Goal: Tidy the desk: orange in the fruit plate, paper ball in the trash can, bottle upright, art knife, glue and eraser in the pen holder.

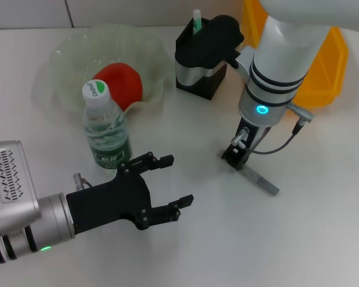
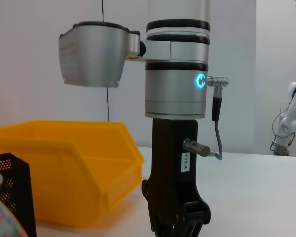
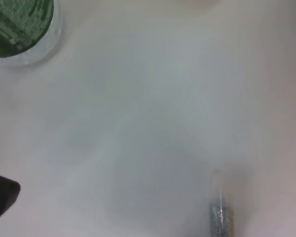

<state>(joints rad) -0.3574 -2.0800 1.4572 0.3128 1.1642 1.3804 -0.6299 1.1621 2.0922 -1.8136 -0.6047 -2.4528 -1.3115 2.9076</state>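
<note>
**Now the right hand is down at the glue stick**

Now the grey speckled glue stick [image 1: 260, 179] lies flat on the white surface [image 1: 323, 239], well apart from the pen holder [image 1: 200, 63]. The right hand [image 1: 236, 156] is at its near end; I cannot tell how its fingers stand. The stick looks light, stiff and smooth, so it may roll; take it across the middle. The left hand [image 1: 167, 185] hangs open and empty beside the upright bottle [image 1: 105, 125].

Distant white robot [image 2: 292, 116] by the wall
</note>
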